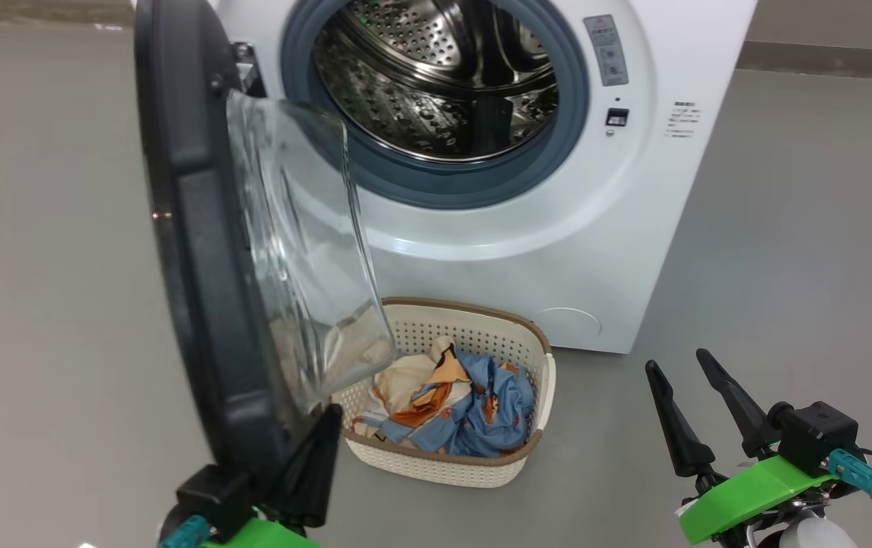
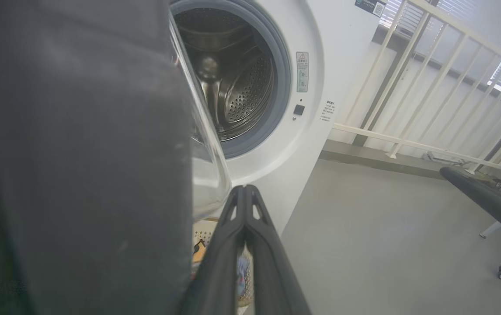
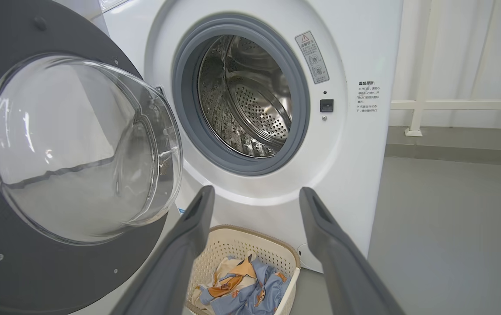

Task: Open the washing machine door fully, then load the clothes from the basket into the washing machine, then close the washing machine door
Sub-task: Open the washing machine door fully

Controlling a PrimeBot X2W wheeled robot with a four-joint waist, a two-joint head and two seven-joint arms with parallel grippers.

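**Washing machine door (image 1: 192,228) swung open, clothes in the basket**

The door stands out from the washing machine (image 1: 634,228) on its hinge at the left of the opening. In the head view it is seen edge-on, its glass bowl bulging toward the machine. The drum (image 1: 436,84) behind the grey gasket shows bare perforated steel. The basket (image 1: 546,380) sits on the floor (image 1: 786,266) just before the machine, below the opening. It holds the clothes (image 1: 474,407), a crumpled heap of light blue, cream and orange.

The left jaws are clenched, fingers (image 2: 226,245) pressed tip to tip with nothing between them. They lie just beside the door's lower inner rim; whether they touch it I cannot tell. The right jaws are released and grasp nothing, fingers (image 1: 676,422) spread. They are well to the right of door and basket, pointing toward the machine.
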